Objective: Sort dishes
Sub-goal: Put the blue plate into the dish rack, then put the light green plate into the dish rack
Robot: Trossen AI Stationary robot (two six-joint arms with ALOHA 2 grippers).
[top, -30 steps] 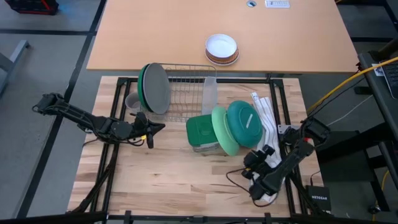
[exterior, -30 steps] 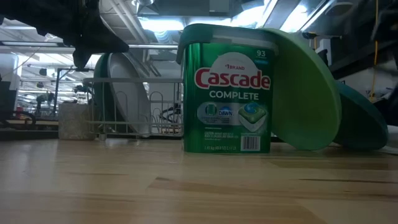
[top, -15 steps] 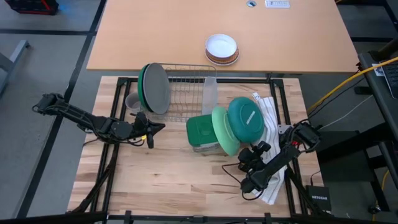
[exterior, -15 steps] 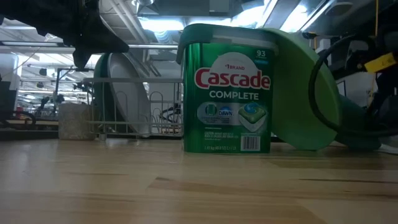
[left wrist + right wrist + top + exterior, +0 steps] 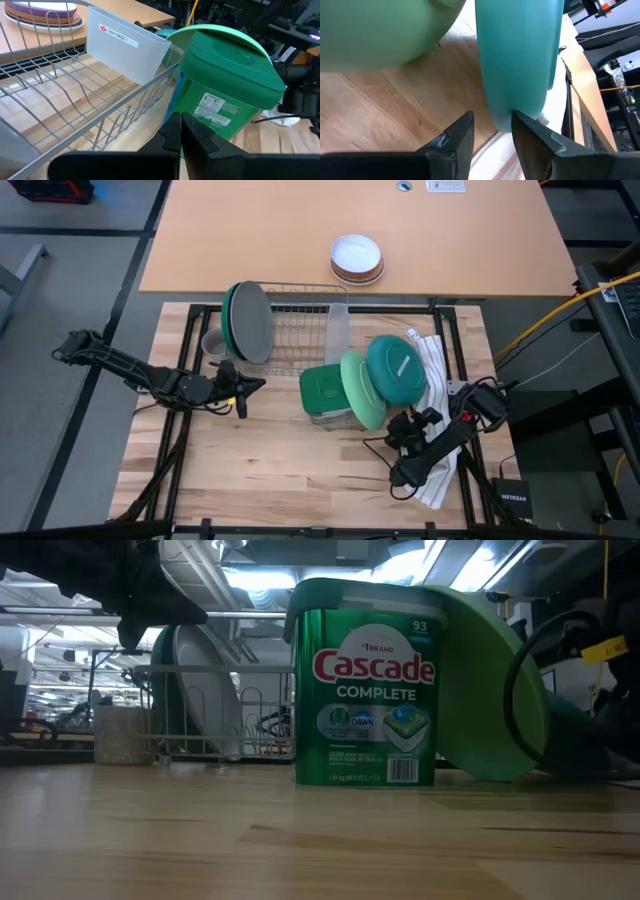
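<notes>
My right tool (image 5: 490, 131) sits at the lower edge of the round teal plastic plate (image 5: 396, 369), its two dark fingers (image 5: 455, 137) spread a little way, one to each side of the rim. In the right wrist view the rim stands in the gap between them, but I cannot tell whether the pads press it, so I would not call it a grip. The teal plate leans on its edge against the round light green plastic plate (image 5: 358, 390), which in turn leans on the green plastic detergent tub (image 5: 366, 680), all on the wooden table (image 5: 270, 460) beside the white striped towel (image 5: 433, 375).

What the next move turns on, as I judge it: the plate lies straight ahead of my right tool, edge-on, its disc running along the line of the fingers, so closing would pinch the rim across its thickness. My right arm is much the nearer; the left is well apart, across the tub.

My left tool (image 5: 240, 388) is shut on nothing, hanging just in front of the wire dish rack (image 5: 298, 320). That rack already holds a round dark green plate (image 5: 229, 315) and a round grey plate (image 5: 252, 322) upright (the small grey mug (image 5: 213, 343) stands beside them).
</notes>
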